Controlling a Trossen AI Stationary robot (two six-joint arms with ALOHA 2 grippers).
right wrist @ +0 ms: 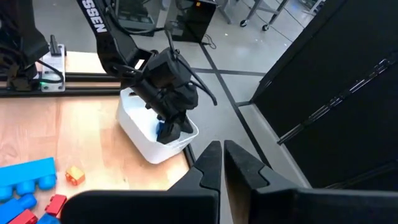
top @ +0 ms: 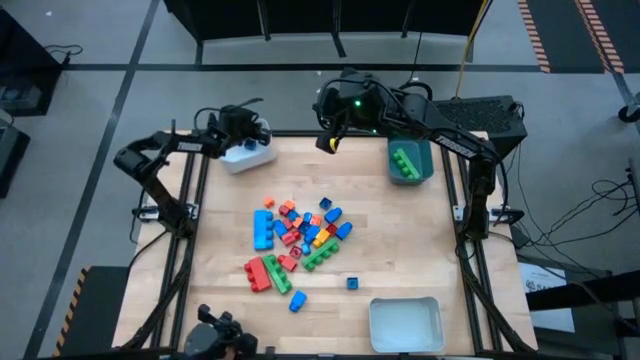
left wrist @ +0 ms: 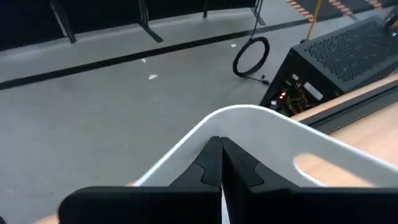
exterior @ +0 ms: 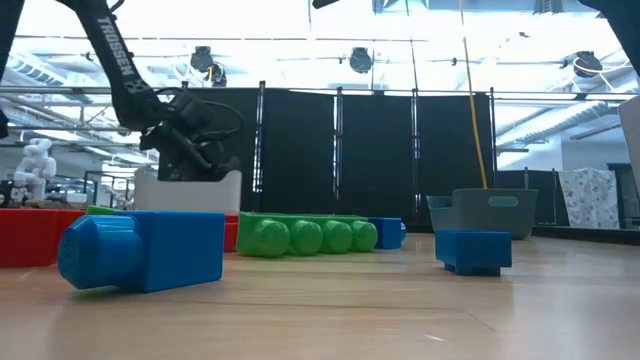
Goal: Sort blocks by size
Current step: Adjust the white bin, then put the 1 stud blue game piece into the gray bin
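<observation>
The blocks [top: 300,235] lie in a loose pile of red, blue, green and orange pieces at the table's middle; the low view shows a blue one [exterior: 140,250] and a green bar [exterior: 305,237] close up. My left gripper [right wrist: 174,129] is shut with nothing between its fingers. It points down into the white tray [top: 245,158] at the far left, where a blue block [right wrist: 163,132] lies. My right gripper [top: 327,143] hangs shut, high above the table's far edge. My left gripper's shut fingertips [left wrist: 220,146] stand at a rounded corner of the white tray's rim [left wrist: 261,118], slanting down from the table's left. I cannot tell whether they touch the rim or the blue block.
A teal tray [top: 410,160] with a green block [top: 405,160] stands at the far right. A pale tray [top: 405,322] sits at the near right. Two lone blue blocks [top: 352,283] [top: 297,300] lie toward the near edge. Bare wood lies around the pile.
</observation>
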